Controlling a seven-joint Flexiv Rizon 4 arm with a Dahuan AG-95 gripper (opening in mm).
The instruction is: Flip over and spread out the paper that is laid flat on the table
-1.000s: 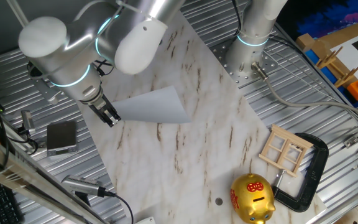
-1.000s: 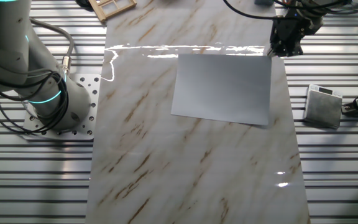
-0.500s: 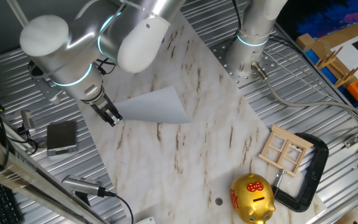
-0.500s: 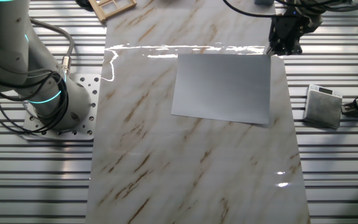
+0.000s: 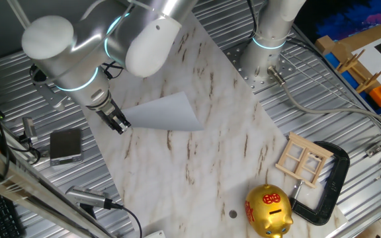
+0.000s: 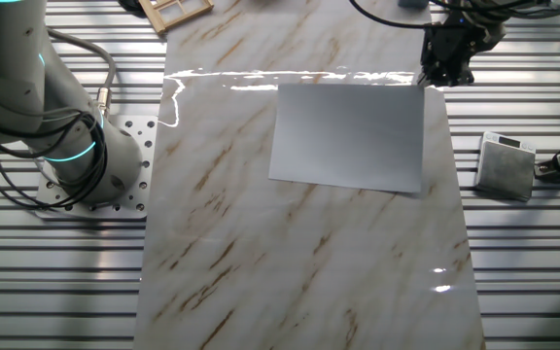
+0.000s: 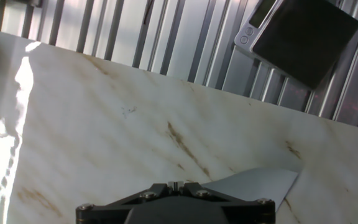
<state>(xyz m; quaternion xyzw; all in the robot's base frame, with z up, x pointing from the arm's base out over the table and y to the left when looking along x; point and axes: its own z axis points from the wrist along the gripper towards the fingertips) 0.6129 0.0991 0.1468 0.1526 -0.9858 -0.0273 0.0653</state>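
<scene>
Paper [image 6: 348, 136]: white sheet, its gripper-side end raised off the marble counter [image 6: 261, 262] near its ribbed-metal edge; one corner shows in the hand view [image 7: 260, 183].
Gripper [image 5: 116, 121]: at the sheet's corner by the counter edge; the jaws are shut or nearly so, but whether they pinch the paper cannot be told.
Grey square box [image 6: 506, 165]: on ribbed metal beside the counter.

two opposite overhead views sharing the table [image 5: 197, 152], hand view close

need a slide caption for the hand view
End effector well above the marble table, a corner of the paper beside it.
</scene>
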